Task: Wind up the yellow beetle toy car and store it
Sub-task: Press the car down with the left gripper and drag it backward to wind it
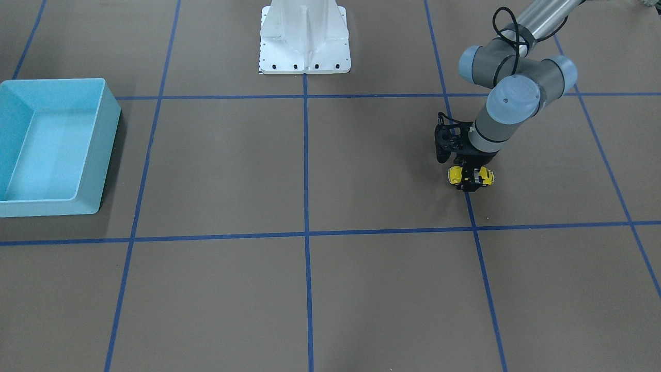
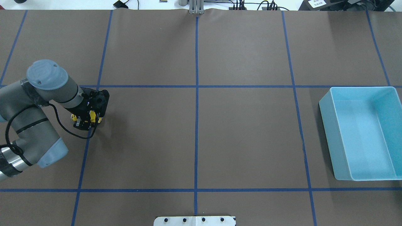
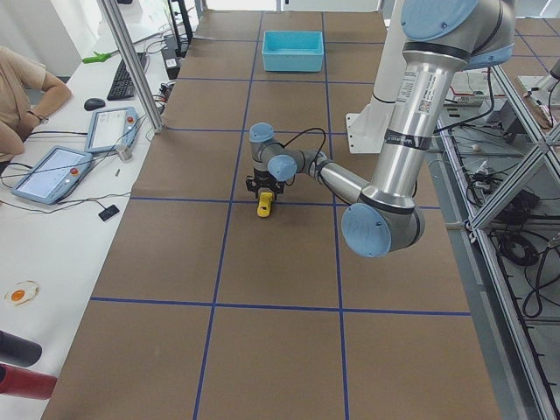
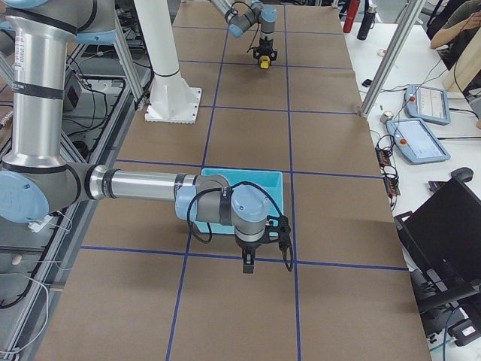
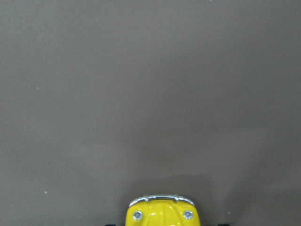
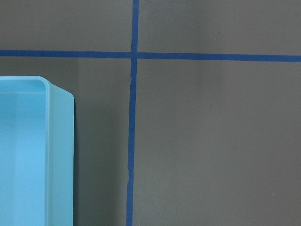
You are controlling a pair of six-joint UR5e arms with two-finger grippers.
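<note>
The car (image 1: 455,175) lies crosswise in my left tool (image 1: 469,184). Its long axis runs along the bench's length, and a yellow end sticks out on either side of the tool. In my left wrist view the nose points straight ahead of the tool, showing a chrome bumper and two small headlights, with bare bench beyond. The tool is still well open around the car's flanks, closing on it across its width, low at the bench. I cannot tell whether the wheels touch.

The bench (image 1: 361,170) is covered in brown, with a grid of blue tape lines (image 1: 305,165) — one passes just beside the left tool. A white pedestal (image 1: 304,41) stands well apart from that tool, on my base's side. The light blue bin (image 1: 106,150) is farther off, near the bench's other end.

My right tool (image 4: 248,265) hangs over the bench just beside the bin, near a tape crossing. It shows only small, from the side, so I cannot tell how wide it stands. Its wrist view takes in a corner of the bin and that crossing.

Past the bench, opposite my base, a white side bench (image 3: 52,236) carries two tablets (image 3: 52,172) and a keyboard (image 3: 122,77) — a person's arm (image 3: 26,87) rests there.
</note>
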